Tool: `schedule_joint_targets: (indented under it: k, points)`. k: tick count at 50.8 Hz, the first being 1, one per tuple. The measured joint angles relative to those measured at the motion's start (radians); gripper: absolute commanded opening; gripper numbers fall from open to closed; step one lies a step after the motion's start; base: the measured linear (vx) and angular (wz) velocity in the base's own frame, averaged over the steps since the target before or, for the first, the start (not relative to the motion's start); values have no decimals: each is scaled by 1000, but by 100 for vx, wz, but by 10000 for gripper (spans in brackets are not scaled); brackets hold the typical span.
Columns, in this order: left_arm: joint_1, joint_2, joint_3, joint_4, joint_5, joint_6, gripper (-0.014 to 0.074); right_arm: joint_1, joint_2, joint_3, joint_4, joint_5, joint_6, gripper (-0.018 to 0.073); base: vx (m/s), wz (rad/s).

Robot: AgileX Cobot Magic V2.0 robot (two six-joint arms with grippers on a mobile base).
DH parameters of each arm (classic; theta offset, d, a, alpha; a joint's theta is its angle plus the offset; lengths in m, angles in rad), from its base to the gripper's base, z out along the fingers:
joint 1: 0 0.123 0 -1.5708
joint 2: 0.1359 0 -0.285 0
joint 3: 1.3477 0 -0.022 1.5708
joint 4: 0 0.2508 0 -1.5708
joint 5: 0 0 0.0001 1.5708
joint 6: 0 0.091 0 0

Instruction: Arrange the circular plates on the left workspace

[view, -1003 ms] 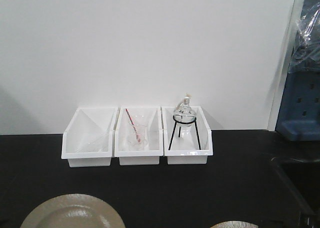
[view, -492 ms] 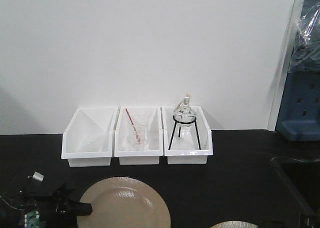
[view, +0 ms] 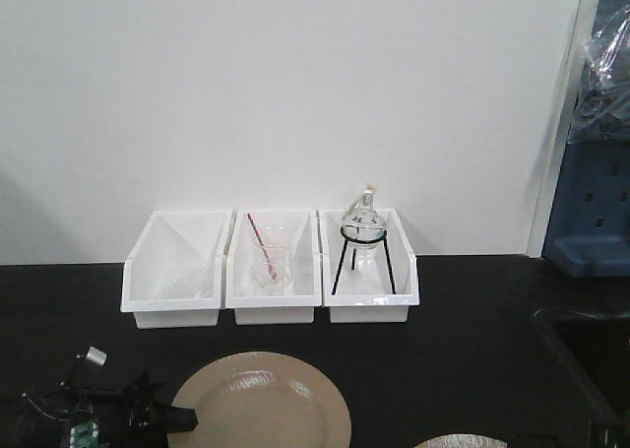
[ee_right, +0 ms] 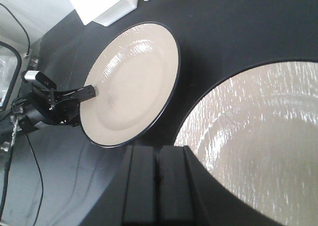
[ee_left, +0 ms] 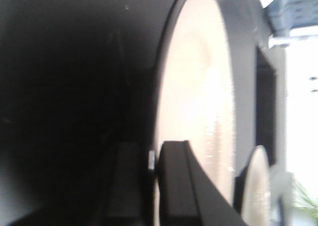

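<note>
My left gripper [view: 185, 418] pinches one glossy beige round plate [view: 266, 409], not yet released on the matte black countertop [view: 472, 330]. The second plate [ee_right: 258, 141] waits beside my right gripper [ee_right: 158, 161], whose jaws seem pressed together.

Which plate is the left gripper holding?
The left plate: the left gripper pinches its left rim. The right plate lies apart, barely showing in the front view.

We are seeing a lab: at twelve o'clock a round glass flask [view: 363, 219] is sitting on a black wire tripod [view: 362, 263].

Three white bins [view: 273, 314] against wall [view: 295, 94], beaker [view: 268, 268] with red rod [view: 257, 238], flask [view: 363, 219] on black tripod [view: 363, 239]
</note>
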Motion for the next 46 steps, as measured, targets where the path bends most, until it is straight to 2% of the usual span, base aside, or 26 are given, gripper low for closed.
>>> schedule_joint_targets:
  k: [5, 9, 17, 26, 30, 32, 42, 46]
  points:
    - [0, 2, 0, 6, -4, 14, 507, 0, 0, 0, 0, 0, -3, 68, 0, 0]
    - [0, 2, 0, 15, -4, 21, 567, 0, 0, 0, 0, -1, -9, 83, 0, 0]
    - [29, 2, 0, 79, 5, 60, 586, 0, 0, 0, 0, -9, -62, 110, 0, 0]
    - [119, 2, 0, 166, 94, 64, 560, 0, 0, 0, -19, -77, -112, 153, 0, 0]
    - [163, 1, 0, 183, 151, 64, 493, -4, 0, 0, -57, -138, -117, 184, 0, 0]
    - [182, -2, 0, 187, 178, 61, 428, -14, 0, 0, -90, -171, -118, 209, 0, 0]
    - [262, -71, 0, 207, 247, 53, 6, -151, 0, 0, -238, -225, -55, 397, 0, 0]
    - [279, -120, 0, 212, 255, 53, -9, -210, 0, 0, -283, -225, -37, 482, 0, 0]
